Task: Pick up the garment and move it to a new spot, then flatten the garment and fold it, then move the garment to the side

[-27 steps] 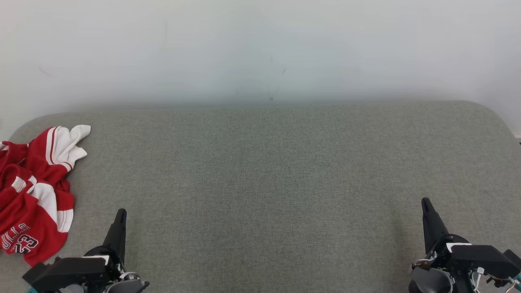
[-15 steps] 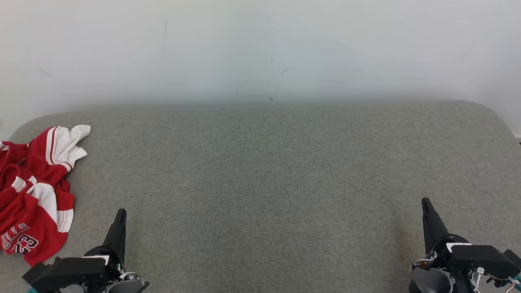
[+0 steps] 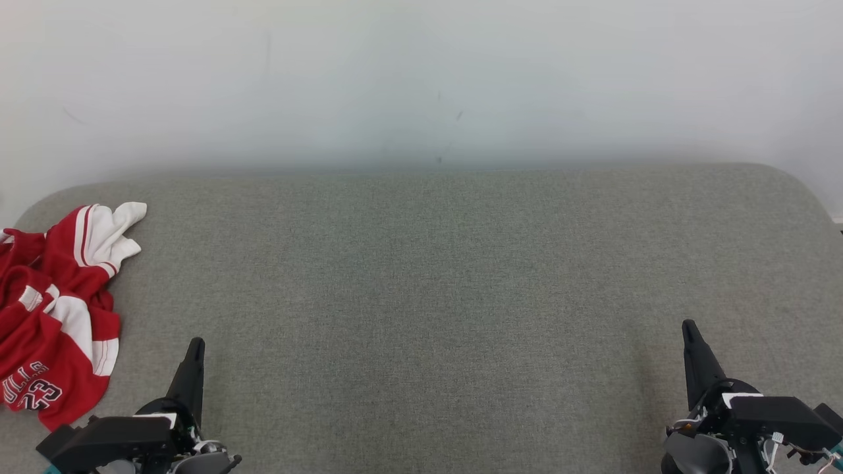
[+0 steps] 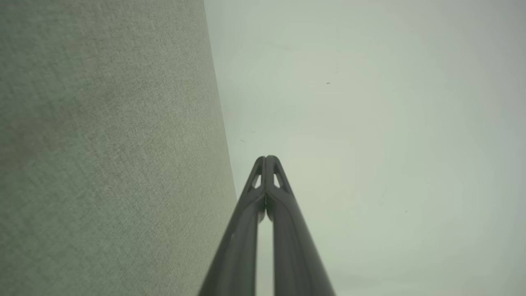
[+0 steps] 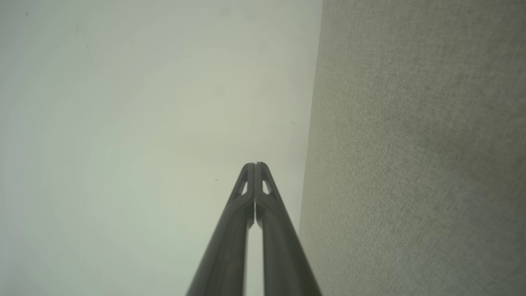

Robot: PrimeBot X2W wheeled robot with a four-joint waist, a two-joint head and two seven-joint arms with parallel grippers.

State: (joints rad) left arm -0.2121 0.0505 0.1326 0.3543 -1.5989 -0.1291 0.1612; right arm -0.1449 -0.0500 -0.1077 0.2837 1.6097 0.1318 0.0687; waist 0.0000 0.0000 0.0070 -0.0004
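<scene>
Nothing has moved; the jersey [image 3: 56, 309] lies crumpled at far left. My left tool [image 3: 196, 342] and right tool [image 3: 688, 324] are clenched, empty.

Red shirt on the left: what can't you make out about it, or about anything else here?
The garment: the head view's left edge cuts it off, and its own crumpling hides its full shape and part of the lettering.
The left gripper and right gripper: the head view's bottom edge cuts off their arms.
The grey padded surface: its front lies below that same edge.
</scene>
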